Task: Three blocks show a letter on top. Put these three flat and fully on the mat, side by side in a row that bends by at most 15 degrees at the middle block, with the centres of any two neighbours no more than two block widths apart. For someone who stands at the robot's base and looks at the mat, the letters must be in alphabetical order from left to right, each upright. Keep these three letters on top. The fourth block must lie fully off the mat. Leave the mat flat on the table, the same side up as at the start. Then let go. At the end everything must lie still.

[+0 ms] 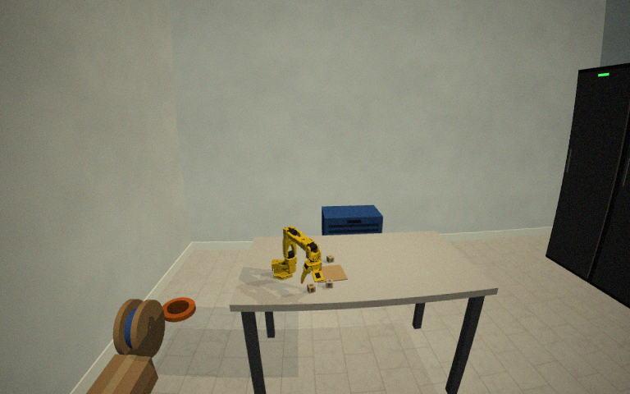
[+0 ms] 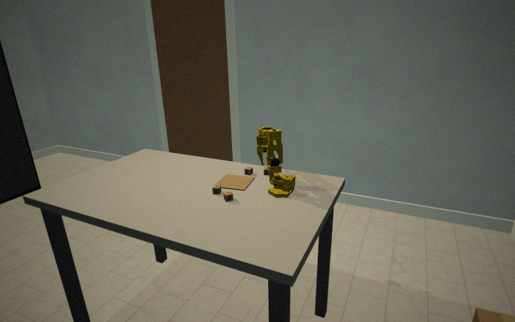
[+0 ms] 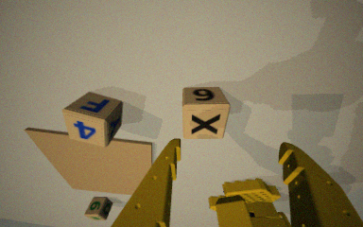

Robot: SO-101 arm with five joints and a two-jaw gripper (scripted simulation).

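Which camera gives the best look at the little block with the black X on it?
The wrist view: the X block is near the middle of the frame, its X and 9 faces readable, beyond the open gripper. In the top view and the exterior view it is a tiny cube with unreadable markings.

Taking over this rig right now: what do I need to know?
Gripper: open, holding nothing, just short of the X block.
X block: on the table off the mat, X on top, 9 on a side.
4 block: 4 on top, at the mat's edge, seemingly off it.
Two other blocks: on the table past the mat's far side; tops unreadable.
Done: no block placed on the mat.
Left: set the three letter blocks on the mat in an alphabetical row, keep the fourth off, let go.
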